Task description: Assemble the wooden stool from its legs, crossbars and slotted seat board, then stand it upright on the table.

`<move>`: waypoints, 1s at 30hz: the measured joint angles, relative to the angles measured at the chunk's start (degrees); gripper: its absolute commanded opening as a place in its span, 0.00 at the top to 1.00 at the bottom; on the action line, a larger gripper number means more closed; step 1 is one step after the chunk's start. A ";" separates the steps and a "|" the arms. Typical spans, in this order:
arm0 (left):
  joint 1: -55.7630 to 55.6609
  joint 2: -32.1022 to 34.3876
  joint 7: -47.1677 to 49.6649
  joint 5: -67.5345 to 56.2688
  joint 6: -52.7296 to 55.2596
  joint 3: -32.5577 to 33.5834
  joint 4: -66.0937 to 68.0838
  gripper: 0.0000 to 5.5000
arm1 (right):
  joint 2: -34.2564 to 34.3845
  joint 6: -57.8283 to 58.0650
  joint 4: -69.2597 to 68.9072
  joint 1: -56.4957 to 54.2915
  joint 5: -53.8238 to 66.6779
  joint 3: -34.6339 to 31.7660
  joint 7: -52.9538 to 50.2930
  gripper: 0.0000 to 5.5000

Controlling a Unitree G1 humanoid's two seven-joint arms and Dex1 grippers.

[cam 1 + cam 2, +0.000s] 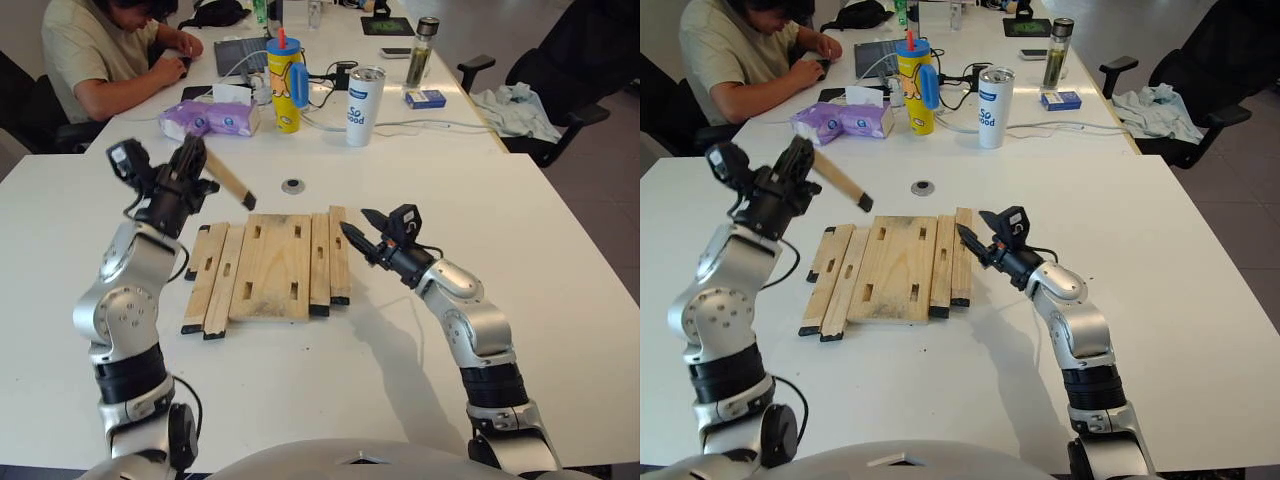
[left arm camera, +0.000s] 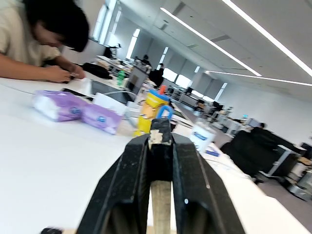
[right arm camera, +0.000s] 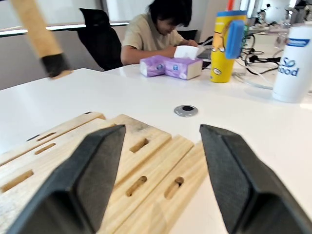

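Seat board (image 1: 270,268), grommet (image 1: 292,186) just beyond

I see the pale slotted seat board (image 1: 268,265) lying flat in the middle of the white surface (image 1: 500,230), its rectangular slots facing up. The two left slats (image 1: 198,278), long and slotted, lie side by side against its left edge. The two right slats (image 1: 320,262) lie tight along its right edge. Their ends are dark. A dark-tipped wooden bar (image 1: 232,185) is clamped in my left gripper (image 1: 190,162), tilted in the air above the left slats' far ends.
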 measured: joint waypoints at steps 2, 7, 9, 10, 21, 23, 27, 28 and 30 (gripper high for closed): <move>3.42 -1.68 0.26 1.57 -1.28 -0.86 -0.34 0.92 | 0.04 0.24 0.19 -0.03 0.00 -0.36 -0.47 0.49; 6.60 -3.22 -0.06 4.70 -4.67 -1.61 1.59 0.92 | 0.12 0.86 0.43 -0.28 -0.12 -0.44 -1.01 0.49; 8.15 -3.84 -0.03 5.70 -5.10 -1.63 1.86 0.92 | 0.14 1.28 0.43 -0.27 -0.12 -0.41 -1.13 0.49; 8.84 -3.98 -0.02 5.80 -5.21 -1.66 1.86 0.92 | 0.14 1.39 0.42 -0.26 -0.12 -0.41 -1.22 0.49; 10.52 -3.41 -1.47 6.63 -5.10 -1.84 3.25 0.92 | 0.60 1.95 -0.22 0.74 -0.19 -0.03 -2.07 0.49; 10.51 -2.93 -2.02 6.98 -4.97 -1.85 3.75 0.92 | 0.66 2.11 -0.29 0.81 -0.17 0.03 -2.17 0.49; 10.31 -2.33 -2.78 7.62 -5.04 -1.85 4.25 0.92 | 0.69 2.22 -0.38 0.83 -0.15 0.12 -2.25 0.49; 10.18 -2.11 -2.89 7.70 -5.03 -1.84 4.33 0.92 | 0.69 2.30 -0.42 0.85 -0.15 0.14 -2.32 0.49; 10.00 -1.61 -2.92 8.22 -4.83 -1.73 4.38 0.92 | 0.71 2.43 -0.49 0.92 -0.14 0.30 -2.37 0.49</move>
